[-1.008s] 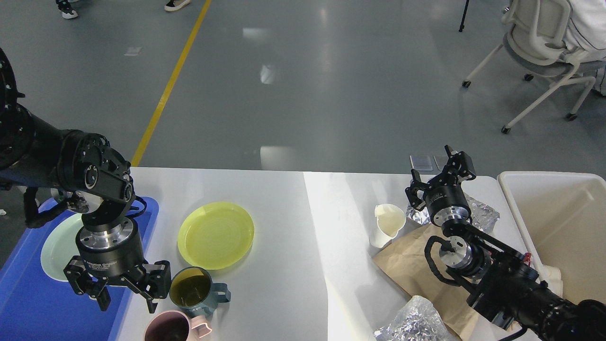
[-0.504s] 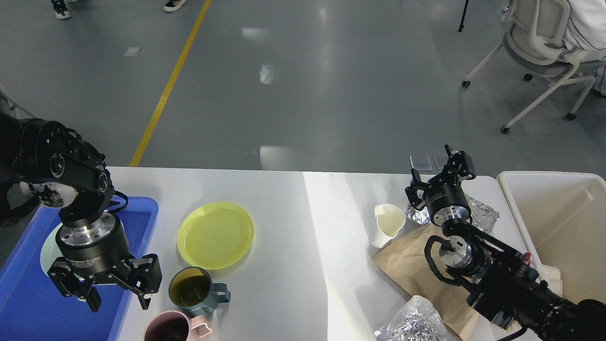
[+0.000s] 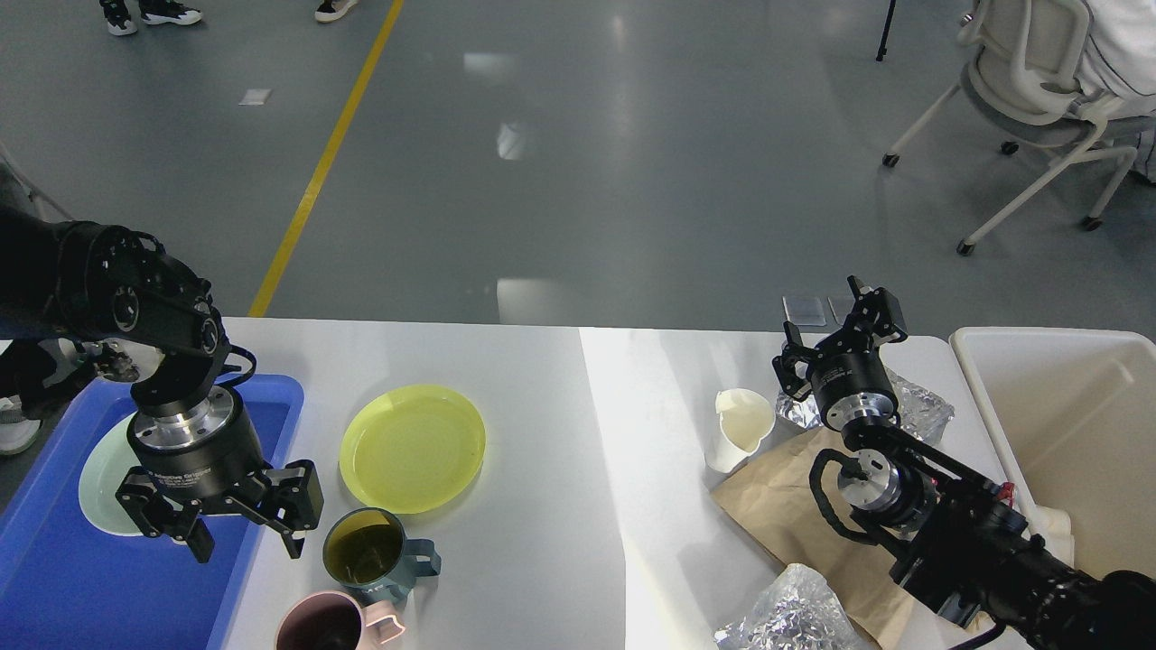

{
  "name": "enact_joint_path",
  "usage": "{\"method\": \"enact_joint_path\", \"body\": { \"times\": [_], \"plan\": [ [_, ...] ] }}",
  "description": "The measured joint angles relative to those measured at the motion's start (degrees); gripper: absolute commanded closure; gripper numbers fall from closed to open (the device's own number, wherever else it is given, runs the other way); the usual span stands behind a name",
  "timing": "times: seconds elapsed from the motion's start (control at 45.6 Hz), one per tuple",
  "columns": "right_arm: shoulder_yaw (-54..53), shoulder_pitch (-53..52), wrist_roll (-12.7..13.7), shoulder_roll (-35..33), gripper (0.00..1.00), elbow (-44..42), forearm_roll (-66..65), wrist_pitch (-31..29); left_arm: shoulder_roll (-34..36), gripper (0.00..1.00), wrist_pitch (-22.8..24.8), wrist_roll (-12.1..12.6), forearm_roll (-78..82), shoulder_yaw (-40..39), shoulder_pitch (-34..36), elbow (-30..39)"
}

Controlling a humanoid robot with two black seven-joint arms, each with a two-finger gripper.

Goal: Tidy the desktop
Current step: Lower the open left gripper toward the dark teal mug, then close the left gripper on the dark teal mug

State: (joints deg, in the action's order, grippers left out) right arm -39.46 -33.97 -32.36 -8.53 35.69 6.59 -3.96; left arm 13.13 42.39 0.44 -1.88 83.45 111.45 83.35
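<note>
A: Starting at the left edge, where was everything?

B: The blue tray [image 3: 54, 578] sat at the left end of the desktop [image 3: 542, 560], with a pale green plate [image 3: 99, 469] lying in it. The left gripper [image 3: 242, 540] hung over the tray's right rim, fingers pointing down and spread wide, with nothing between them.

A: And what lay nearest it?

B: The teal mug [image 3: 366, 552], just to the gripper's right near the front edge, upright, its handle pointing right, away from the fingers. The pink mug [image 3: 327, 626] stood just in front of it at the very front edge (partly cut off by the frame). The yellow plate [image 3: 413, 449] lay just behind the teal mug, toward the middle.

A: So which arm should take the mugs?

B: The left, I'd judge; it was far nearer, and a short move right would put it over the teal mug's rim.

A: And the right side?

B: A white paper cup [image 3: 739, 429] stood beside brown paper [image 3: 795, 515] and crumpled foil [image 3: 786, 618], with the off-white tub [image 3: 1066, 424] at the right end. The right gripper [image 3: 835, 329] hovered just to the right of the cup, pointing away from the camera, fingers apart and empty.
</note>
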Motion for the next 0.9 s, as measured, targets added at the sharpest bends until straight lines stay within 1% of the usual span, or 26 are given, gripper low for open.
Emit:
{"method": "enact_joint_path", "body": {
  "times": [0.175,0.263,0.46,0.613,0.898],
  "plan": [
    [0.0,0.0,0.0,0.0,0.0,0.1,0.0,0.0,0.1,0.18,-1.7,0.1,-0.1,-1.1,-7.1,-8.5],
    [0.0,0.0,0.0,0.0,0.0,0.1,0.0,0.0,0.1,0.18,-2.5,0.1,-0.1,-2.0,-9.9,-11.1],
    [0.0,0.0,0.0,0.0,0.0,-0.1,0.0,0.0,-0.2,0.18,-2.4,0.3,0.1,-2.6,-10.8,-11.8],
    [0.0,0.0,0.0,0.0,0.0,-0.1,0.0,0.0,-0.4,0.18,-4.2,0.5,0.1,-3.1,-11.3,-12.2],
    [0.0,0.0,0.0,0.0,0.0,-0.1,0.0,0.0,-0.9,0.18,-6.5,3.6,0.0,-7.1,-12.5,-12.3]
  ]
}}
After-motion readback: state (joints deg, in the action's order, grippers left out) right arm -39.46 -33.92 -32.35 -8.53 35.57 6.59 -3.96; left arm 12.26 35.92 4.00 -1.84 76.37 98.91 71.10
